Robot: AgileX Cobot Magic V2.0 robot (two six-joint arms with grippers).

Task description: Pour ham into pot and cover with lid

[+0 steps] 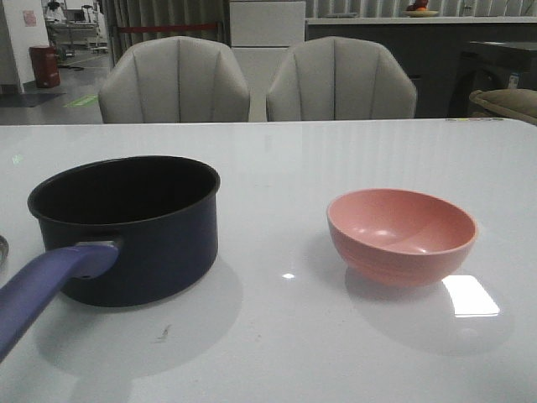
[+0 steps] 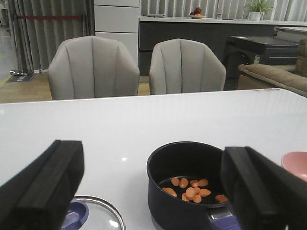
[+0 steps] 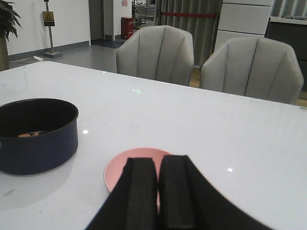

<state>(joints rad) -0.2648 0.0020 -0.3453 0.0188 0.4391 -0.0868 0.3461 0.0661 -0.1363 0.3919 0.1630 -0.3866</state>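
White table [image 1: 336,353] is filling the front view, and two things are sitting on it. On the left is the pot [image 1: 134,231], dark navy and round, with its long purple-blue handle [image 1: 46,281] pointing toward the camera. On the right, well apart from it, is the pink bowl [image 1: 401,235] — it is looking empty inside. Two grey chairs [image 1: 256,80] are standing behind the table. No arm is showing in this view.

The left wrist view is looking down into the pot [image 2: 184,184]. The ham [image 2: 192,188] is lying at the bottom as little orange pieces, close together. The left gripper [image 2: 158,191] is spread wide open, with nothing between its two black fingers [image 2: 45,189]. The lid [image 2: 98,215] is lying flat on the table beside the pot, its glass and shiny rim peeking out by one finger. An edge of the pink bowl [image 2: 296,165] is showing too.

The right wrist view is showing the right gripper [image 3: 157,196] with its fingers [image 3: 139,191] pressed together — holding nothing. The pink bowl [image 3: 129,165] is sitting just past the fingertips. The pot [image 3: 36,136] is standing off to the side, with a bit of ham [image 3: 29,134] showing inside.
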